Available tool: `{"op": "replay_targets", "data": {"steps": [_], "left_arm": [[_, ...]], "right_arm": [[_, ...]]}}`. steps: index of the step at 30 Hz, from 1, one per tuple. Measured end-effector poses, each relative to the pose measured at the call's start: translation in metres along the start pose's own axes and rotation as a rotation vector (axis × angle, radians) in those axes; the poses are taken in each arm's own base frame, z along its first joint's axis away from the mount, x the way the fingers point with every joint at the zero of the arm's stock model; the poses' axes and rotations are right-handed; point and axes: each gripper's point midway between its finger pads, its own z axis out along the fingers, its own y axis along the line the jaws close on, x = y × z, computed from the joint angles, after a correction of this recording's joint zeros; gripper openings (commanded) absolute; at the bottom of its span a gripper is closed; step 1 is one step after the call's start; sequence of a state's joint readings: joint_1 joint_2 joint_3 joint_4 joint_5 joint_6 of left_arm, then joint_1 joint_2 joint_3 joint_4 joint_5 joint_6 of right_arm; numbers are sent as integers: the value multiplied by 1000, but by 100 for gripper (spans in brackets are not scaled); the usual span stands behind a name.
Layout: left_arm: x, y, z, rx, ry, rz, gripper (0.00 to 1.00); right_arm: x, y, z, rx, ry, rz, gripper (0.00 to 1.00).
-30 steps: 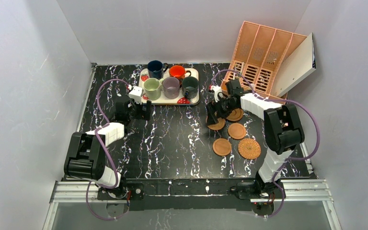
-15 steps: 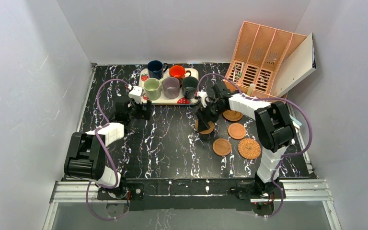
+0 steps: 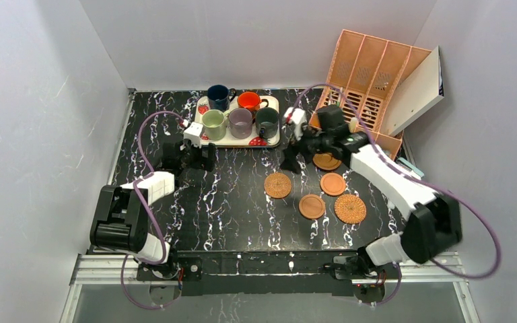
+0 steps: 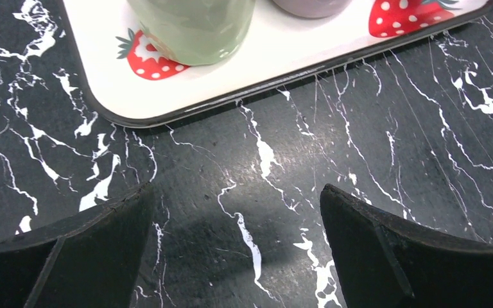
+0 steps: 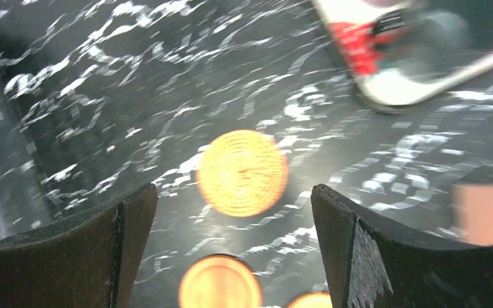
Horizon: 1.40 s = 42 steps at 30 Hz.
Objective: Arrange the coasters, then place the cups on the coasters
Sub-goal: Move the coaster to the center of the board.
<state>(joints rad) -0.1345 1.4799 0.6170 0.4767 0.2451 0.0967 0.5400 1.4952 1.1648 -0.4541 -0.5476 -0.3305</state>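
Observation:
Five coasters lie on the black marble table. A woven one [image 3: 278, 185] sits alone in the middle. Two smooth ones [image 3: 312, 206] [image 3: 332, 184] and another woven one [image 3: 350, 208] lie to its right. A darker coaster [image 3: 326, 161] is partly under the right arm. My right gripper [image 3: 289, 161] hangs open above and behind the middle woven coaster [image 5: 242, 172], holding nothing [image 5: 234, 192]. The cups stand on the strawberry tray [image 3: 272, 140]: navy [image 3: 219, 96], orange-red [image 3: 249, 101], pale green [image 3: 213, 124], mauve [image 3: 240, 122], dark grey-green [image 3: 267, 122]. My left gripper [image 3: 205, 156] is open and empty [image 4: 234, 192] just in front of the tray, near the pale green cup [image 4: 192, 29].
An orange file rack [image 3: 363, 81] with a white board [image 3: 414, 91] leaning on it stands at the back right, just behind the right arm. White walls close in the table on the left, back and right.
The woven coaster went leftward with my right gripper toward the table's middle. The gripper has since lifted off and drawn back toward the tray. The left arm has just begun to move.

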Motion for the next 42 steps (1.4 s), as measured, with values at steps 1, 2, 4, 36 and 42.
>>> {"op": "replay_targets", "data": {"steps": [1, 2, 4, 36, 42], "left_arm": [[1, -1, 0, 7, 7, -1, 98], [1, -4, -1, 14, 18, 2, 98], [-2, -10, -1, 29, 30, 23, 98], [-5, -218, 34, 186, 177, 776, 98], [-2, -224, 33, 222, 186, 760, 98]], "right_arm": [[-14, -7, -17, 61, -60, -23, 99], [-26, -17, -35, 133, -123, -41, 99], [-36, -39, -63, 254, -203, -41, 99], [11, -140, -112, 707, -203, 143, 99], [11, -143, -114, 718, -205, 144, 99]]}}
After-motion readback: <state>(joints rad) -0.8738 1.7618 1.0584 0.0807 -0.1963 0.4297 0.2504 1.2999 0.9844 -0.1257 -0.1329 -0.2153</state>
